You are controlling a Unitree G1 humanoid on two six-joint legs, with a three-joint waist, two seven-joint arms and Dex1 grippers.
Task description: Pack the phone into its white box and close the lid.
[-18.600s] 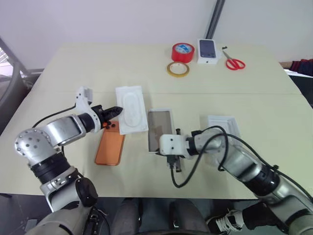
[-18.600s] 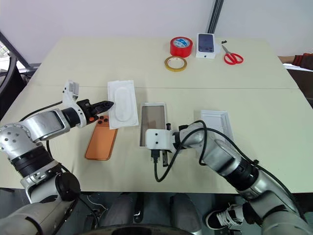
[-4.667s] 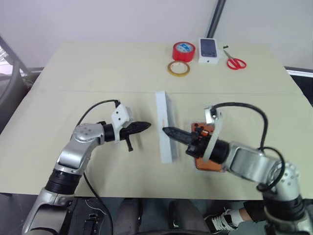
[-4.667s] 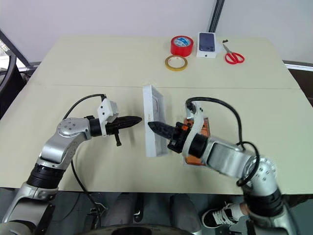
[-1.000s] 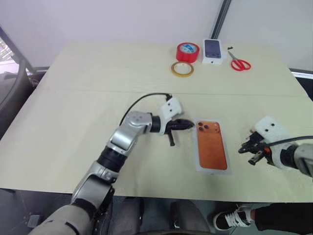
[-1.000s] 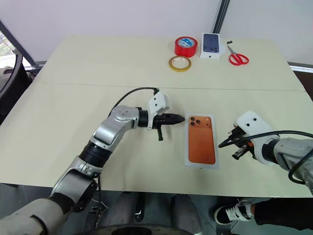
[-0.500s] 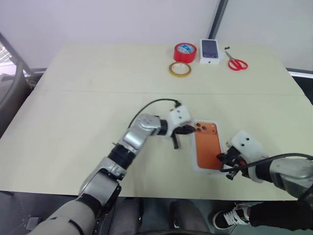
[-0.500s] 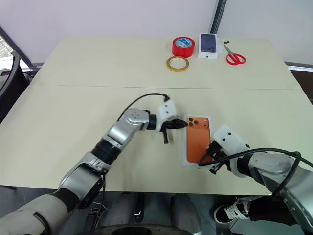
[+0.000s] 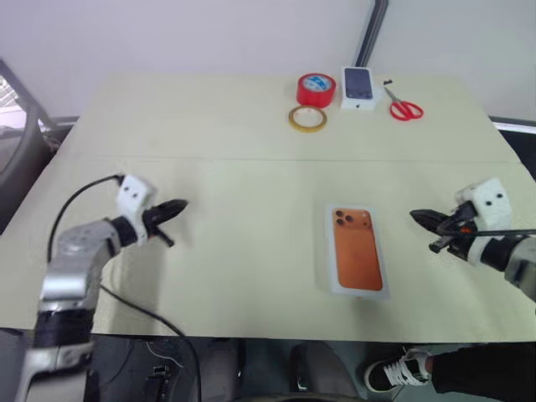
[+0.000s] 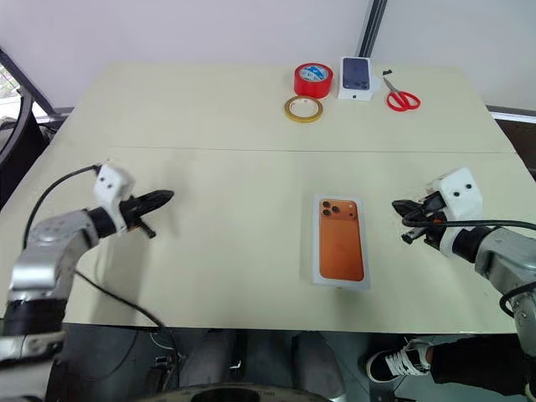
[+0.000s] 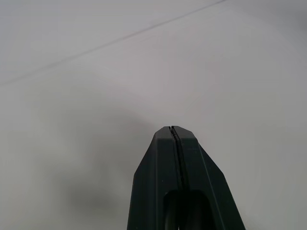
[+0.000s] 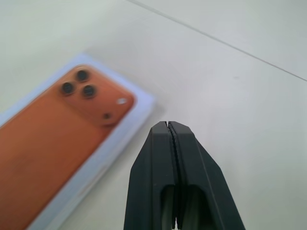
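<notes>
Showing an orange phone picture (image 9: 358, 258), white box (image 9: 332, 280) between clenched, empty left pincer (image 9: 177, 205) and right pincer (image 9: 418, 216).

Right gripper (image 12: 171, 125) beside the boxed phone
Its fingers (image 12: 153, 163) are pressed together over the bare desk (image 12: 240, 120); the phone (image 12: 57, 129) lenses showing are a picture on the closed white box (image 12: 103, 160).

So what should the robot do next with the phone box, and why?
Probably just lower both arms to rest. The white box lies flat, orange showing on top, with no loose lid near it, and the left gripper and right gripper are shut, empty and off to either side. That orange is not the real thing but a lid picture.
</notes>
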